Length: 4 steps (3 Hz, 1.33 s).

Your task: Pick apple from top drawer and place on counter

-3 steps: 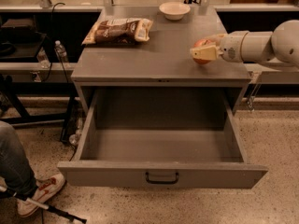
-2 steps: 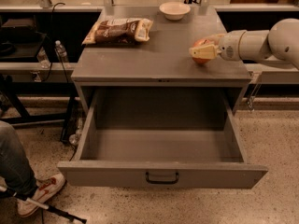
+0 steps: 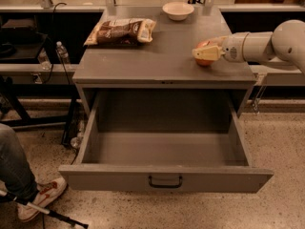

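Observation:
The top drawer is pulled fully open at the front of the grey cabinet, and its inside shows no apple. My gripper reaches in from the right over the right side of the counter. It is opening around the apple, whose reddish top and underside show between the cream fingers. The apple is at the counter surface, and I cannot tell whether it rests on it.
A brown snack bag lies at the counter's back left and a white bowl stands at the back centre. A water bottle stands on a shelf to the left. A person's leg and shoe are at the lower left.
My gripper with the apple has shifted slightly left and down toward the counter. The drawer has not moved.

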Available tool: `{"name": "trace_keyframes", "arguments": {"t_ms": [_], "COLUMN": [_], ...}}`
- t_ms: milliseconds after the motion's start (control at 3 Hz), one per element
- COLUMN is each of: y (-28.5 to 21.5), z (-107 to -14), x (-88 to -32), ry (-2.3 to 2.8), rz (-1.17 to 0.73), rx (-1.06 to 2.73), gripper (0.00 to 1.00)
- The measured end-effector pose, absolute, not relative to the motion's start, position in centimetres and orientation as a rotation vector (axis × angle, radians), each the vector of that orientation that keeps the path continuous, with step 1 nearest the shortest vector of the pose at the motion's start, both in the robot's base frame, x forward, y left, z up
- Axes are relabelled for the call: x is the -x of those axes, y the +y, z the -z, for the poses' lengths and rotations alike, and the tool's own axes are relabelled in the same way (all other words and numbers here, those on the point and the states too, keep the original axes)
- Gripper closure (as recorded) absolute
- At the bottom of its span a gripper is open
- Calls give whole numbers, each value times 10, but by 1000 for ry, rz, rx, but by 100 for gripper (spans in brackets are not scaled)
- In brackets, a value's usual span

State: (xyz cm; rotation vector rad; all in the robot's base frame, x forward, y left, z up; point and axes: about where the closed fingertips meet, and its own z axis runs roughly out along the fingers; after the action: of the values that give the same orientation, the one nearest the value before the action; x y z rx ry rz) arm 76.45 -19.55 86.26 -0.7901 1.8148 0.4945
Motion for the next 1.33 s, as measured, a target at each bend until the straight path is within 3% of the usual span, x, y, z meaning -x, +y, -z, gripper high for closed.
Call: {"name": "trace_keyframes", "arguments": {"t_ms": [333, 667, 1333], "y": [-198, -203, -223], "z": [-859, -859, -864], "x": [-765, -763, -752], "ry": [1819, 1819, 1820], "rz": [-507, -515, -486], "rx": [785, 778, 742], "gripper": [11, 0, 0]}}
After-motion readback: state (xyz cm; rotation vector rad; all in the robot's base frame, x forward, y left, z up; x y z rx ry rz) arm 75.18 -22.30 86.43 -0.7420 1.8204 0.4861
